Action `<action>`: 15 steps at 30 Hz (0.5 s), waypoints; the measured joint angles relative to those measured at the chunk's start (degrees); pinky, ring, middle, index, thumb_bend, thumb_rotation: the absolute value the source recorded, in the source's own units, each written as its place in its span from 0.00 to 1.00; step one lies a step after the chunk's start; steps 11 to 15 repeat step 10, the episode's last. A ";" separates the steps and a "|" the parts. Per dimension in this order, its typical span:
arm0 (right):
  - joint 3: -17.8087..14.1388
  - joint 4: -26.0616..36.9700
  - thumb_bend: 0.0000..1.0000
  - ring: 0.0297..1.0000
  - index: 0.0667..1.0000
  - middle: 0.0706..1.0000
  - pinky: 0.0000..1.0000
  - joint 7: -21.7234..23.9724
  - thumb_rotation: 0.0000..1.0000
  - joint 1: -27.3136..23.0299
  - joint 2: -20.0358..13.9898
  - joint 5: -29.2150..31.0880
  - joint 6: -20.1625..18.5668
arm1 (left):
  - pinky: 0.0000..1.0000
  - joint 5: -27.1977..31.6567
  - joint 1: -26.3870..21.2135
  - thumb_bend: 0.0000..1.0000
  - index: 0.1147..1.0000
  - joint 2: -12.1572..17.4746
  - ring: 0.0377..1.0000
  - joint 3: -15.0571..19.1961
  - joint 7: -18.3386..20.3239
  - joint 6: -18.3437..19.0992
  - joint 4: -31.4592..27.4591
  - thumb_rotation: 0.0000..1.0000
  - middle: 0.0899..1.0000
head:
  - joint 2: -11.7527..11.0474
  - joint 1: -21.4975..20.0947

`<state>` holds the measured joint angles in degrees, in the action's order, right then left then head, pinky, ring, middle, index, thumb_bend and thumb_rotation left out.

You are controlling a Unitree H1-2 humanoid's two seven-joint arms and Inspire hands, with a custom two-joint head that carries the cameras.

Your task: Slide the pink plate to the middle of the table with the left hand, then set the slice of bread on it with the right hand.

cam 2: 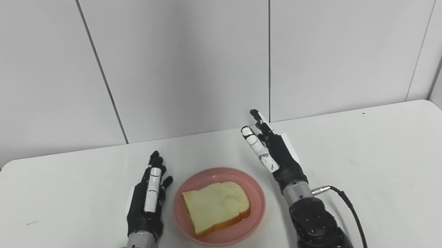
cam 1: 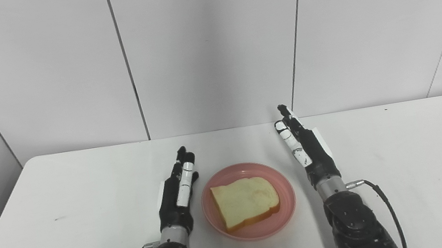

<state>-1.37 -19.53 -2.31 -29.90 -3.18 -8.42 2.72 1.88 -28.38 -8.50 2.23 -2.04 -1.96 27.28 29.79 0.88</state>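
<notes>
A pink plate [cam 1: 287,198] sits near the middle of the white table, toward the front edge. A slice of bread [cam 1: 245,202] lies flat on it, crust along its near side. My left hand [cam 1: 178,191] rests just left of the plate with fingers stretched forward, open and holding nothing. On the plate's right side my right hand [cam 1: 306,148] is raised a little above the table, fingers extended, also holding nothing. Neither hand touches the plate or the bread.
The white table [cam 1: 412,164] runs up to grey wall panels at the back. A small dark speck [cam 1: 58,219] marks the table on the left. A cable [cam 1: 384,200] loops off my right wrist.
</notes>
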 measured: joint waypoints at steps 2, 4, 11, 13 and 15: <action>0.59 -0.33 0.81 0.97 0.93 0.97 0.92 -0.67 1.00 0.00 -0.07 -0.64 0.04 | 1.00 -0.01 -0.28 0.79 0.93 0.00 1.00 -0.02 -0.24 0.46 0.00 0.82 1.00 | 0.00 -0.09; 1.02 -0.81 0.80 0.97 0.93 0.97 0.92 -0.74 1.00 0.00 -0.12 -0.86 0.17 | 1.00 -0.01 -0.38 0.79 0.93 -0.01 1.00 -0.04 -0.47 0.53 0.06 0.82 1.00 | -0.09 -0.09; 1.76 -1.91 0.79 0.96 0.93 0.97 0.91 -0.79 1.00 0.06 -0.15 -1.03 0.24 | 1.00 -0.13 -0.54 0.78 0.95 -0.03 1.00 -0.27 -1.24 0.51 0.26 0.83 1.00 | 0.00 -0.18; 1.76 -1.91 0.79 0.96 0.93 0.97 0.91 -0.79 1.00 0.06 -0.15 -1.03 0.24 | 1.00 -0.13 -0.54 0.78 0.95 -0.03 1.00 -0.27 -1.24 0.51 0.26 0.83 1.00 | 0.00 -0.18; 1.76 -1.91 0.79 0.96 0.93 0.97 0.91 -0.79 1.00 0.06 -0.15 -1.03 0.24 | 1.00 -0.13 -0.54 0.78 0.95 -0.03 1.00 -0.27 -1.24 0.51 0.26 0.83 1.00 | 0.00 -0.18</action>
